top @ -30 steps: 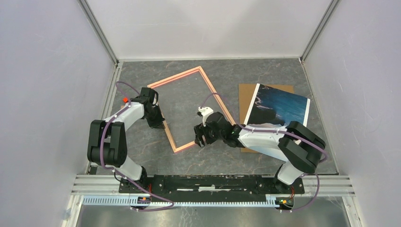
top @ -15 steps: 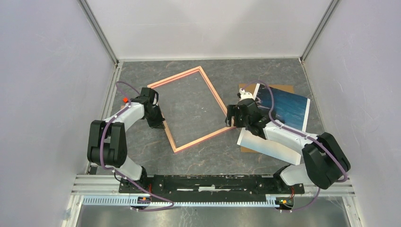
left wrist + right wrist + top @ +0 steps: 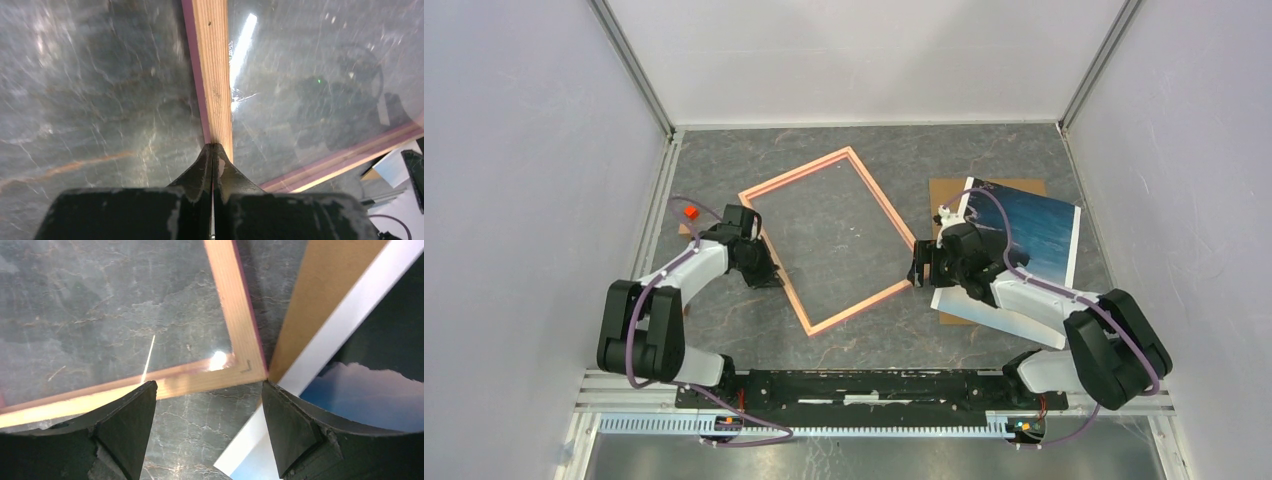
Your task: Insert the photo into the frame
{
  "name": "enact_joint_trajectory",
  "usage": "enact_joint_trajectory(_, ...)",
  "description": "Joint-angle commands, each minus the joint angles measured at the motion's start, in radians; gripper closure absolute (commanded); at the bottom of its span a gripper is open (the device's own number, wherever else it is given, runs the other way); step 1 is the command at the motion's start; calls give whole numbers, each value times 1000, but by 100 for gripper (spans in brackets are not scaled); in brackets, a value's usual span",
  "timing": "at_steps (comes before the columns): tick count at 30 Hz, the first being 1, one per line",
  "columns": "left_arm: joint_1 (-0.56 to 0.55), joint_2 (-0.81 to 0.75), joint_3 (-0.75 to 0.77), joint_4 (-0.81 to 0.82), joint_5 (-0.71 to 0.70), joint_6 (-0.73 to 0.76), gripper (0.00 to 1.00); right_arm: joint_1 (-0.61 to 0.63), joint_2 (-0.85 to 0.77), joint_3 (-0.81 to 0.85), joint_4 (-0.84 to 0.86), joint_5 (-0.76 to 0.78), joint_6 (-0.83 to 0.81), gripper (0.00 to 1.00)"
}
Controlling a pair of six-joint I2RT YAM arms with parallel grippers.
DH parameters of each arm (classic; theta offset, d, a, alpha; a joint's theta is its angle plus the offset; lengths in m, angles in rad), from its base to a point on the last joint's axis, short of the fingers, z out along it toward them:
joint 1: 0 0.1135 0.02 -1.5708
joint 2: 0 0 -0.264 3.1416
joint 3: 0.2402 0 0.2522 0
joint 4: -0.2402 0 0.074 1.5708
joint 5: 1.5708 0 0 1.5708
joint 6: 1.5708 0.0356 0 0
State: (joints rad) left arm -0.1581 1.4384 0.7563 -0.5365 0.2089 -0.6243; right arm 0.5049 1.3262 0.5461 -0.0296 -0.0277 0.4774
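1. As seen from above, the frame (image 3: 796,172) lies mid-table, the photo (image 3: 1024,235) just right of it on a backing board (image 3: 944,195).
2. Left wrist: left gripper (image 3: 212,160) clenched, tips at the frame's rail.
3. Right wrist: right gripper (image 3: 207,387) spread over the frame's corner, empty; the photo looks thin and floppy, so grip its white border.

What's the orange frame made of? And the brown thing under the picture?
The frame looks like pale wood: grain lines show on its rail. Its pane glints, so glass or clear plastic. The brown board looks flat and matte, probably cardboard or fibreboard.
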Motion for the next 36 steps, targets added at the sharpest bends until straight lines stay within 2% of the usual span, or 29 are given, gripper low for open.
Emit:
enact_joint_trajectory(1, -31, -61, -82, -150, 8, -64, 98, 0, -46, -10, 67, -88, -41, 17)
enact_joint_trajectory(5, -31, -121, -55, -186, -49, -62, 98, 1, -107, -9, 20, -33, -102, 16)
enact_joint_trajectory(8, -31, -122, -18, -195, -70, -41, 98, 1, -147, -10, -16, -54, -153, 16)
enact_joint_trajectory(11, -31, -98, 18, -216, 8, -10, 93, 3, -180, -42, 8, -95, -187, 15)
enact_joint_trajectory(13, -31, -117, 15, -212, 36, -16, 81, 3, -178, -43, -1, -110, -188, 15)
enact_joint_trajectory(15, -29, -172, 1, -175, 34, -32, 49, 6, -175, -54, 2, -128, -171, 15)
enact_joint_trajectory(17, -29, -220, 3, -170, 15, -47, 30, 10, -168, -82, 22, -142, -125, 15)
enact_joint_trajectory(22, -29, -338, 15, -133, 48, -43, 7, 12, -109, -111, 114, -154, 56, 13)
enact_joint_trajectory(24, -29, -385, 26, -122, 55, -31, 0, 10, -86, -134, 191, -151, 92, 13)
enact_joint_trajectory(28, -33, -469, 54, -128, 102, 2, 0, -9, -13, -105, 230, -118, 119, 14)
enact_joint_trajectory(31, -52, -502, 58, -105, 84, 58, 0, -12, 15, -97, 265, -91, 143, 18)
enact_joint_trajectory(33, -93, -488, 79, -99, 56, 90, 0, -23, 22, -91, 270, -33, 146, 19)
enact_joint_trajectory(36, -153, -431, 109, -76, 35, 105, 0, -57, 56, -62, 296, -48, 120, 21)
